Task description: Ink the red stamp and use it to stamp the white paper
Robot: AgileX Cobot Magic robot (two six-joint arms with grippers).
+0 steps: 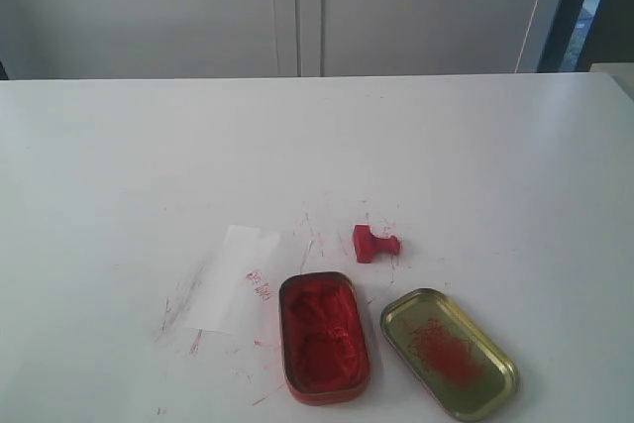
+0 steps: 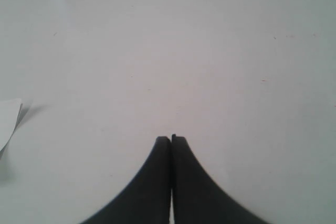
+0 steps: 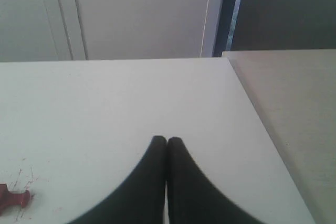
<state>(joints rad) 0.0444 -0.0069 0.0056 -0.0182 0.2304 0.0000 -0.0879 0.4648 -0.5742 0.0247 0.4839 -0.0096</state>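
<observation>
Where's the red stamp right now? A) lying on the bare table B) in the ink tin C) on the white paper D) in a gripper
A: the red stamp lies on its side on the table, apart from the ink tin and white paper.

**Clerk:** Entry one, position?

**Keeper:** Stamp (image 1: 374, 244) lay on its side on the surface (image 1: 317, 146), right of centre, knob pointing right, behind both tins.

**Clerk:** Entry two?

**Keeper:** Paper (image 1: 235, 279) lay flat, left of the stamp and apart from it, its right edge just beside the ink tin.

**Clerk:** The tins?

**Keeper:** Ink tin (image 1: 323, 336) sat open nearest the camera, between paper and tin lid, with paste in it. Tin lid (image 1: 449, 353) lay hollow side up to its right, near but apart, in front and right of the stamp.
</observation>
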